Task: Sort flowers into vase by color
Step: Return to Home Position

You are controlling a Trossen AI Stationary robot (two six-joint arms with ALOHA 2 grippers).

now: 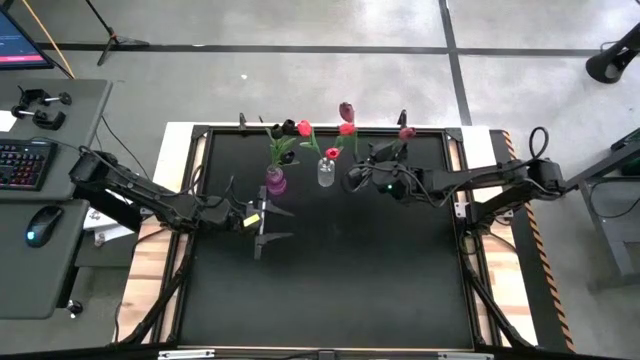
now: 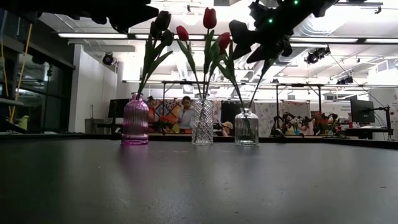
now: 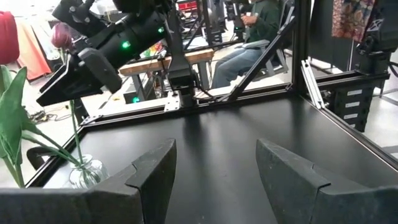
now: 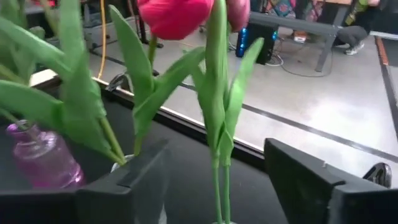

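Matte black table (image 2: 199,186) carries ribbed pink vase (image 2: 135,121), tulips (image 2: 163,20) inside; left claw (image 3: 214,149) and right claw (image 4: 216,155) gape wide

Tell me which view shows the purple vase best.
The low view: the purple vase stands side-on, whole, its ribbed body and neck clear. The high view shows it only from above. The right wrist view catches part of it behind leaves; the left wrist view misses it.

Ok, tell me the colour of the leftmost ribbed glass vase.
Translucent pinkish purple; the ribbed glass vase shows best in the low view.
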